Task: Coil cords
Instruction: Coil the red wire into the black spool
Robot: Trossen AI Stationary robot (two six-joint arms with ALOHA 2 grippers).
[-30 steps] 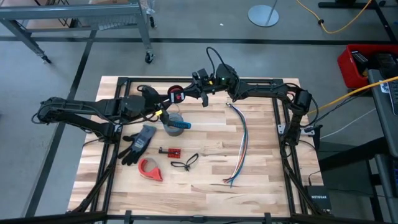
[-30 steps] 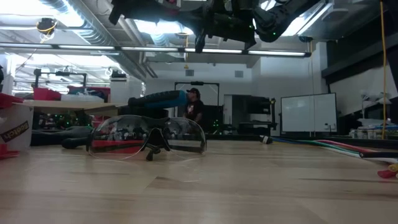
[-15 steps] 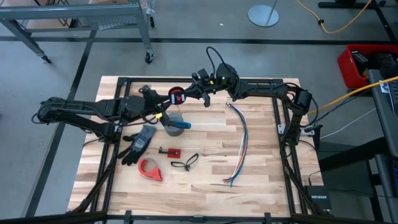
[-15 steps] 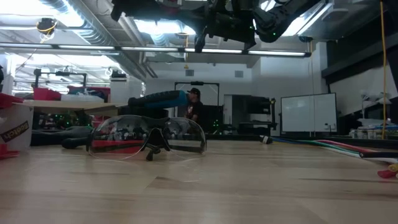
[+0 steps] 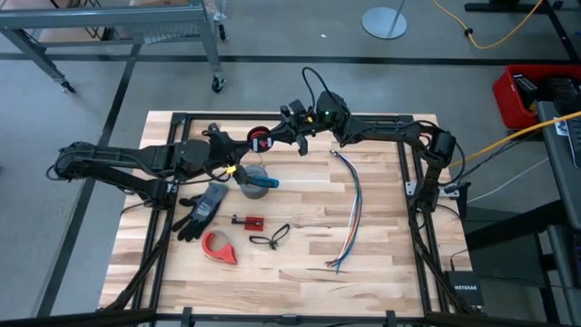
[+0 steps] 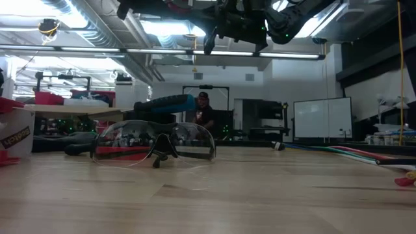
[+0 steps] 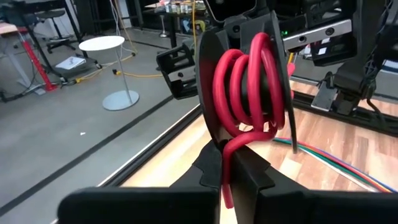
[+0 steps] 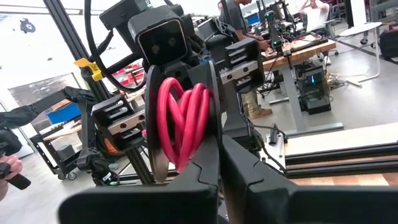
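Note:
The red cord (image 7: 245, 87) is wound into a small round coil, held in the air over the table's far part (image 5: 260, 141). My right gripper (image 8: 181, 121) reaches in from the table's right and is shut on the coil. My left gripper (image 7: 231, 165) comes from the left, opposite it, and is shut on the rim of the spool that the cord is wound on. In the high view the two grippers meet nose to nose, left (image 5: 245, 144) and right (image 5: 269, 139). In the low view only the arms' undersides (image 6: 234, 26) show at the top. My left gripper pinches the spool's rim between its two fingers, close to the cord's short tail. The fingers come roughly level from the table's left. The tail runs down beside them, clear of the table. My right gripper pinches the spool by the rim of one of its discs, fingers shut together. It comes level from the table's right. The coil stands on edge, lifted clear of the table.
On the table lie a grey tape roll (image 5: 252, 175) with a blue-handled tool (image 5: 265, 183), a dark glove (image 5: 204, 207), a red tape dispenser (image 5: 220, 247), a pair of safety glasses (image 5: 270, 238) and a long multicoloured wire bundle (image 5: 352, 209). The glasses (image 6: 155, 143) also show in the low view.
My left gripper has shut on the spool's rim and rolled slightly, without changing place. My right gripper and the coil have stayed where they were.

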